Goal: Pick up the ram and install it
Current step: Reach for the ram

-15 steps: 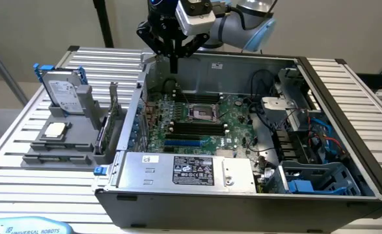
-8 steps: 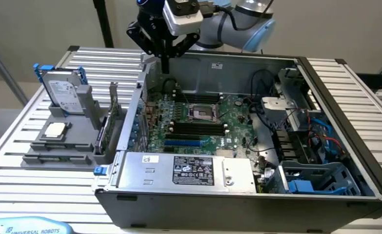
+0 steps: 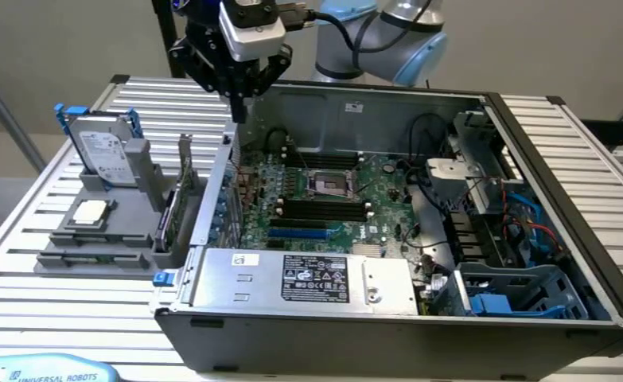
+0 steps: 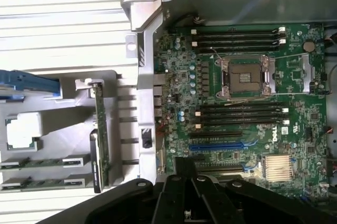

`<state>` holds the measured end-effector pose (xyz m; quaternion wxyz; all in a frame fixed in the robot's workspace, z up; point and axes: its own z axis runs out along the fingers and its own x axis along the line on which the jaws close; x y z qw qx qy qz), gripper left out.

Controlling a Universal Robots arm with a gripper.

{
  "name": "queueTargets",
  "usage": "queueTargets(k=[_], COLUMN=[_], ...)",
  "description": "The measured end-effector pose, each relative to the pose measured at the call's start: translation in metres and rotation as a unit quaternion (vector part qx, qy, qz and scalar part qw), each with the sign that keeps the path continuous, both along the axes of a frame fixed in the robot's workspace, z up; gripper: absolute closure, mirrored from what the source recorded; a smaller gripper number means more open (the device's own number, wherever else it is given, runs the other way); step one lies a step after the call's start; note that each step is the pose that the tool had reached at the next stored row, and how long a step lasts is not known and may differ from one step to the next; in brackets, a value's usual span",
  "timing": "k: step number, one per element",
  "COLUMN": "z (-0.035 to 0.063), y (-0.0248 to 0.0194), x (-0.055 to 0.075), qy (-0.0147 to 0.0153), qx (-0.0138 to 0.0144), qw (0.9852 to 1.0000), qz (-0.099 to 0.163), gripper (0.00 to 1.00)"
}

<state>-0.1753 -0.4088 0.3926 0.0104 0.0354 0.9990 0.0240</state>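
1. Nearest me, the ram (image 4: pixel 45 163) stands on its long edge in a low slot of the grey holder (image 3: pixel 129 213) on the counter (image 3: pixel 35 318), outside the computer case (image 3: pixel 396 334), with a 2nd stick alongside it.
2. Just beyond, an upright green card (image 4: pixel 100 129) stands between the ram and the case wall. I'd keep any approach clear of it.
3. Further in, the motherboard (image 3: pixel 380 187) shows empty dark memory slots (image 3: pixel 317 211).
4. Farthest, the end effector (image 3: pixel 241 99) hangs over the case's rear corner, fingers pressed together, carrying nothing, well apart from the ram. A clean pick, I judge, needs the fingers spread first and squared across the stick's broad faces.
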Motion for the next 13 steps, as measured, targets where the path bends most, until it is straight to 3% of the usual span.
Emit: queueTargets(k=[13], z=[0.0], y=[-0.0111], x=[-0.059], qy=[0.0], qx=[0.0], qw=[1.0], qz=[0.0], gripper=[0.89])
